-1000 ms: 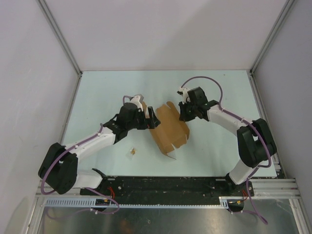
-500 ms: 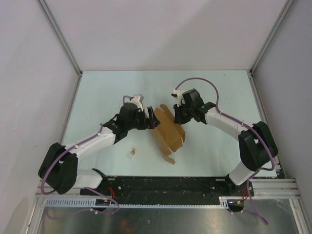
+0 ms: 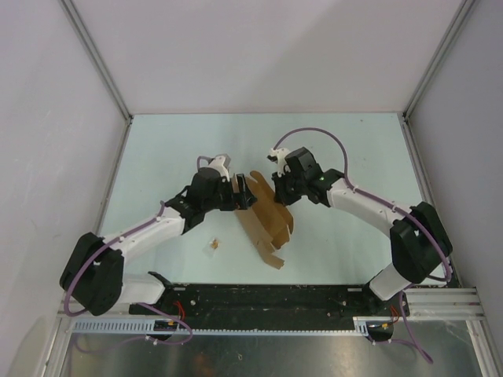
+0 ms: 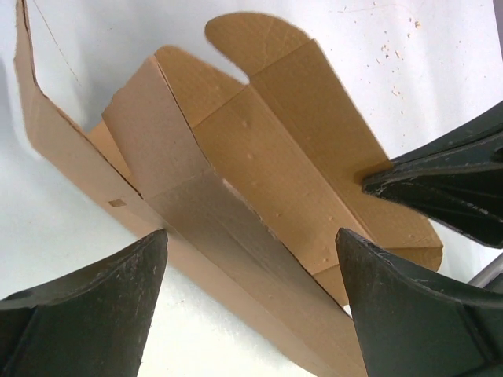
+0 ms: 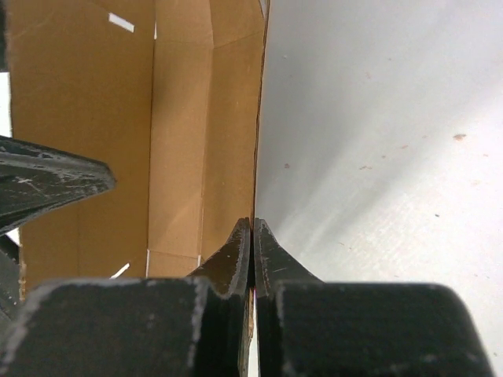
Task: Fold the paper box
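Well | paper box (image 3: 267,216) sat mid-worktop (image 3: 173,149) betw. my arms, one panel tipped up | light, thin, creased easily; best taken by a flap edge | right tool (image 3: 280,188) pinched shut on a panel edge; left tool (image 3: 247,193) wide, straddling the fold, no contact seen | right wrist cam showed that pinch; top cam hid it.

plain brown paper box (image 3: 269,218), pale mint tabletop (image 3: 165,149) (little brownish specks up close), white arms (image 3: 149,230) with black joints, purple cables (image 3: 316,131)
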Action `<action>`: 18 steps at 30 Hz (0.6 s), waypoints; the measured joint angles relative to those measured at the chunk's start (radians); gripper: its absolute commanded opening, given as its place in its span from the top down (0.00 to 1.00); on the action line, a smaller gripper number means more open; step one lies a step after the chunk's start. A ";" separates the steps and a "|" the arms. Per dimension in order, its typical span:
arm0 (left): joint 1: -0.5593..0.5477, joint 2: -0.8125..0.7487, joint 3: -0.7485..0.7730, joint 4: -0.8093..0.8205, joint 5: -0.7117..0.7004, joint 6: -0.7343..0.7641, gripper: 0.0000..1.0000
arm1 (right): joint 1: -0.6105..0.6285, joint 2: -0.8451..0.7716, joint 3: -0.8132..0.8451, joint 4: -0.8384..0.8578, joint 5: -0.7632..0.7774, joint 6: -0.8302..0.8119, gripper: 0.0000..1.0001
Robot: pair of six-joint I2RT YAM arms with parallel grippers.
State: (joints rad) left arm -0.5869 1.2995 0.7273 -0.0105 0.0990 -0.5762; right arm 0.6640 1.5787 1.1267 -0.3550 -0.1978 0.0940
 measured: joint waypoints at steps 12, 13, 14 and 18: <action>0.000 -0.050 -0.055 0.000 0.010 -0.003 0.08 | -0.002 -0.105 0.000 -0.047 0.143 -0.038 0.98; 0.000 -0.052 -0.060 0.000 0.010 -0.004 0.08 | -0.002 -0.106 0.000 -0.049 0.156 -0.044 0.98; 0.000 -0.052 -0.064 0.000 0.010 -0.004 0.08 | -0.002 -0.106 0.002 -0.055 0.168 -0.048 0.98; 0.000 -0.052 -0.076 0.000 0.010 -0.009 0.13 | -0.002 -0.105 0.007 -0.095 0.219 -0.068 0.98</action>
State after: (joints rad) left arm -0.5869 1.2472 0.6514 -0.0105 0.1089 -0.5854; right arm 0.6621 1.4742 1.1339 -0.4500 0.0208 0.0265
